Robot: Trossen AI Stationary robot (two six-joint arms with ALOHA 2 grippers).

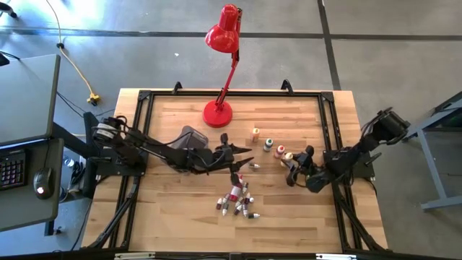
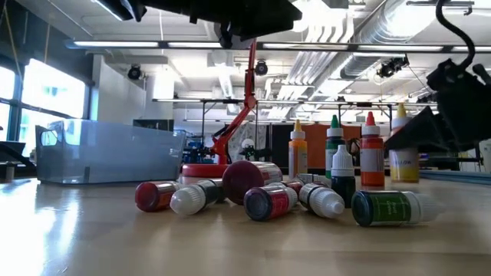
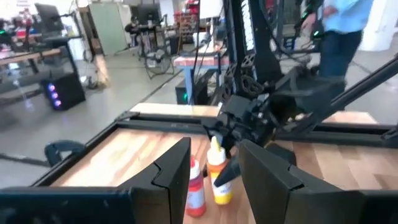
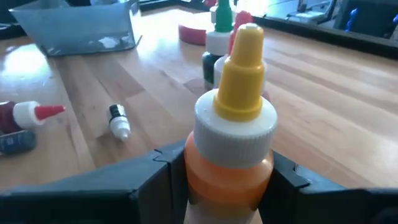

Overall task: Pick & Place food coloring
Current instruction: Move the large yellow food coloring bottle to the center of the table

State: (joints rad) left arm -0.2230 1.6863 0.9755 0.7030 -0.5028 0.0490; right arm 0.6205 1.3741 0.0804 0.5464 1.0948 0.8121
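Item 1, table point(image 1: 173, 217): your work surface, carrying everything below.

Item 2, red lamp point(image 1: 219, 112): at the far edge, clear of the work.

Item 3, grey tub point(image 1: 193, 137): just beside the left arm, well apart from the right.

Item 4, left gripper point(image 1: 245, 155): fingers spread with nothing between them, hovering at mid-table above the heap.

Item 5, right gripper point(image 4: 230, 180): you have it pinching an orange bottle point(image 4: 233, 143), yellow cap up, long axis upright, at the right end of the standing row point(image 1: 268, 143).

Item 6, lying bottles point(image 1: 237, 202): heaped below the left gripper, axes flat and mixed. I judge your left arm nearer to them; the tub lies across the table from the held bottle.
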